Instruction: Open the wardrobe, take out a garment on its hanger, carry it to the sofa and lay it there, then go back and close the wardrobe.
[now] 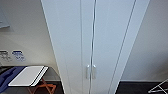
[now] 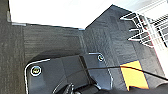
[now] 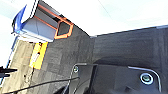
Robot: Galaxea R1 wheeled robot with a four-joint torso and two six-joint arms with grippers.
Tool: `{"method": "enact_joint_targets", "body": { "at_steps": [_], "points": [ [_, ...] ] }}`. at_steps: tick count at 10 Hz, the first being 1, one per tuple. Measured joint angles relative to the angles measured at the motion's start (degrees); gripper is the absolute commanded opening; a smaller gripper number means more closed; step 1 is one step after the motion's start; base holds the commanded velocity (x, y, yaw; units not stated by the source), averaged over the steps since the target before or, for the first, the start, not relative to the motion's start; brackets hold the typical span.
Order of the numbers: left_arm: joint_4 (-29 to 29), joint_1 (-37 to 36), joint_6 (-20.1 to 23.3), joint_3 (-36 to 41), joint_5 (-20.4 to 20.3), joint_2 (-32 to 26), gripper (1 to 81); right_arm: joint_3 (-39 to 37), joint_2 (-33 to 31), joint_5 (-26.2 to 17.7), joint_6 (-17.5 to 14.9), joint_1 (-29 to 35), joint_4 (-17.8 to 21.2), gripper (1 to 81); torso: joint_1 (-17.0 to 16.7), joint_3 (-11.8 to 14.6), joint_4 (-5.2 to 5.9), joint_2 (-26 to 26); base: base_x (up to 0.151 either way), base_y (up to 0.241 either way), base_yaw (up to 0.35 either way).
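The wardrobe [image 1: 95, 37] stands upright straight ahead, tall and narrow, its long axis vertical, smooth white panels facing the robot. Its two doors meet at a centre seam and look closed, with two small silver handles [image 1: 90, 71] side by side low down. To the left a flat white board [image 1: 27, 75] rests on orange legs; a white wire rack [image 1: 160, 87] sits right, on dark carpet [image 2: 50, 40]. Whether either gripper is open or holding anything, I cannot tell.

Dark grey carpet-tile floor [image 2: 50, 37]. On it: white wardrobe [image 1: 95, 37] base, orange-legged folding stand [image 1: 42, 88] beside it, white wire rack [image 2: 146, 27], and a yellow patch [image 2: 133, 75] flat on the tiles.
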Motion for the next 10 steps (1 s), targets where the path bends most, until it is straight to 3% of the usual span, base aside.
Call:
{"method": "enact_joint_targets", "body": {
  "at_steps": [3, 6, 10],
  "points": [
    [0.02, -9.18, 0.29, 7.91, 0.46, -6.23, 81.1, 8.46, -5.77, -2.23, 0.04, 8.98, -0.21, 81.1, 0.04, -0.06, 0.00, 0.05, 0.000, 0.000, 0.000],
    [0.05, -17.86, 0.38, 11.47, 1.95, -9.16, 81.1, 14.80, -7.44, -6.78, 0.22, 19.52, -0.02, 81.1, 0.09, -0.11, 0.00, 0.07, 0.000, 0.000, 0.000],
    [0.06, -30.16, -1.88, 12.74, 8.06, -9.55, 81.1, 18.16, -6.17, -15.13, 0.34, 32.73, 2.24, 81.1, 0.15, -0.17, 0.00, 0.15, 0.000, 0.000, 0.000]
  ]
}}
